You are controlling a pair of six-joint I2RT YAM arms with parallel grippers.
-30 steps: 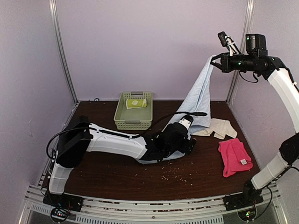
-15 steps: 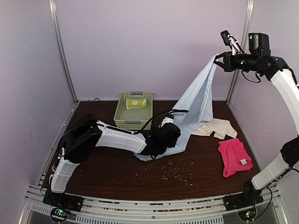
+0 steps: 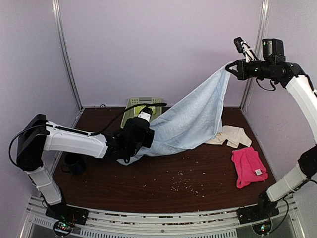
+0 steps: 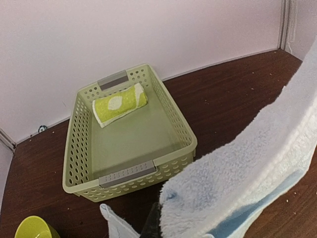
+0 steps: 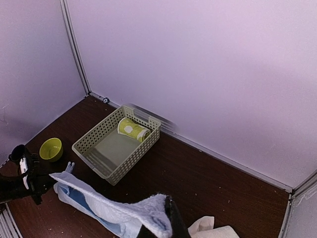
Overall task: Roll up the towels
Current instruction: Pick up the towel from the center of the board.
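1. While the blue towel (image 3: 188,124) slopes from just before the basket (image 4: 126,173) up to high on its right, I see both ends pinched.
2. Left gripper (image 4: 154,224) clamps the low end, and right gripper (image 3: 229,68) clamps the top corner.
3. Lime towel (image 4: 120,104) lies rolled inside the basket.
4. Cream towel (image 3: 230,135) and pink towel (image 3: 247,166) lie well right of it.
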